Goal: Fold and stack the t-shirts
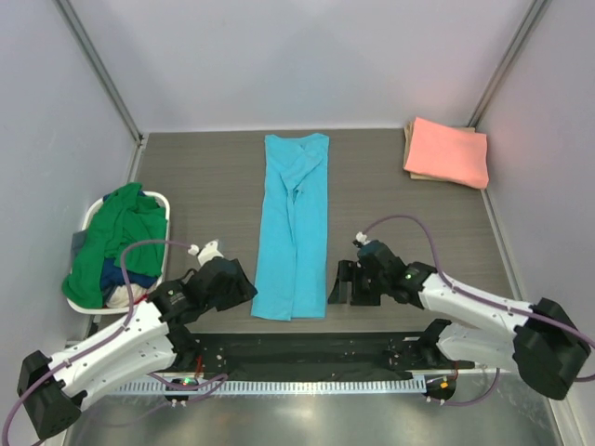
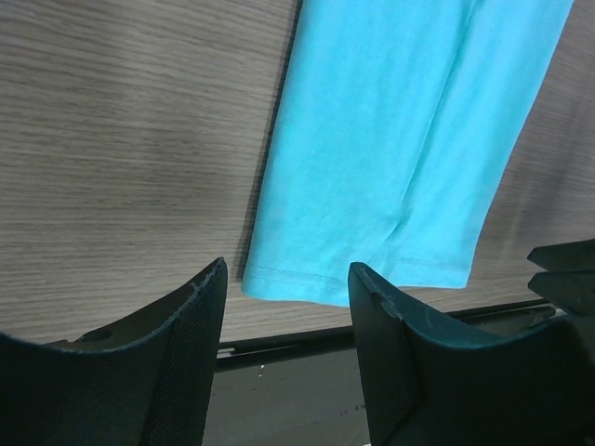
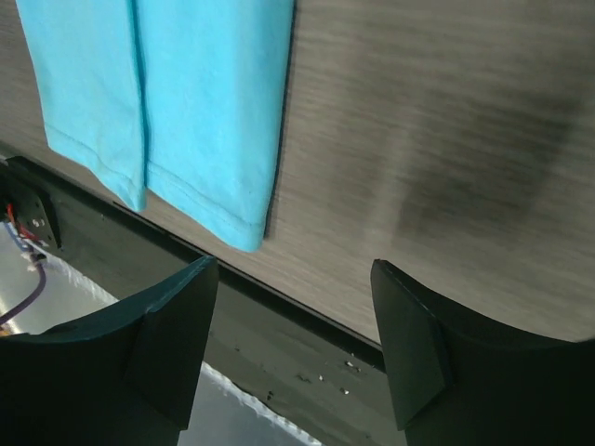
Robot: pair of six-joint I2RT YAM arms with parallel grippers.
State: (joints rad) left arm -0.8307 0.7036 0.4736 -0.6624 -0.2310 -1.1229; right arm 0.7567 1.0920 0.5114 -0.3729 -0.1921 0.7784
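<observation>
A sky-blue t-shirt (image 1: 295, 228) lies in the middle of the table, folded lengthwise into a long narrow strip, collar at the far end. Its hem shows in the left wrist view (image 2: 372, 186) and in the right wrist view (image 3: 186, 111). My left gripper (image 1: 244, 288) hovers just left of the hem's near corner, open and holding nothing (image 2: 286, 283). Beside the hem's right corner is my right gripper (image 1: 337, 283), also open and holding nothing (image 3: 294, 279). A folded salmon-pink t-shirt (image 1: 447, 151) rests at the far right. Green (image 1: 121, 237) and navy (image 1: 130, 276) t-shirts are heaped in the basket.
The white plastic basket (image 1: 164, 206) stands at the left edge of the table. A black strip (image 1: 307, 348) and a metal rail run along the near edge between the arm bases. Grey walls close in the table on three sides.
</observation>
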